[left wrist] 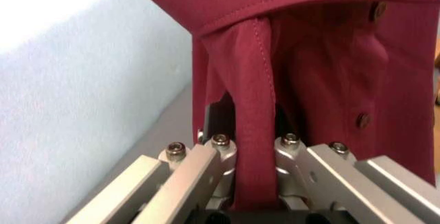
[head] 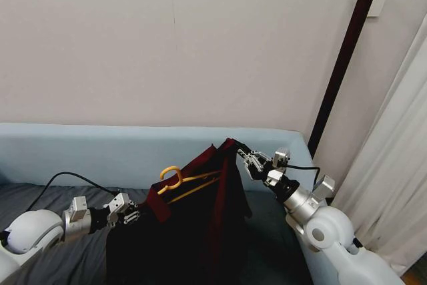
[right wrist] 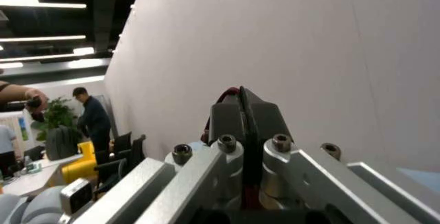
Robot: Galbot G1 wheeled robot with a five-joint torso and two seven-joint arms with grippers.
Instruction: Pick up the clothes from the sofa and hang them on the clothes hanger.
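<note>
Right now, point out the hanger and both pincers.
hanger (head: 169, 168), head view, on its yellow hook.
left pincer (head: 135, 216), head view, between fingertips clamping the shirt (head: 200, 231).
right pincer (head: 239, 153), head view, between fingertips at the shirt's raised edge.

Plain off-white wall (head: 167, 38), bare save a small white plate (head: 377, 3) at upper right. Sofa (head: 80, 151): pale blue backrest, grey seat cushion. Dark upright pole (head: 343, 58) with crossbar, near the sofa's right end. White curtain (head: 393, 165), hanging in folds, right of the pole. Open room past the wall's end: ceiling strip lights (right wrist: 41, 5), lit; dark chairs (right wrist: 113, 167); green plant (right wrist: 58, 118).
</note>
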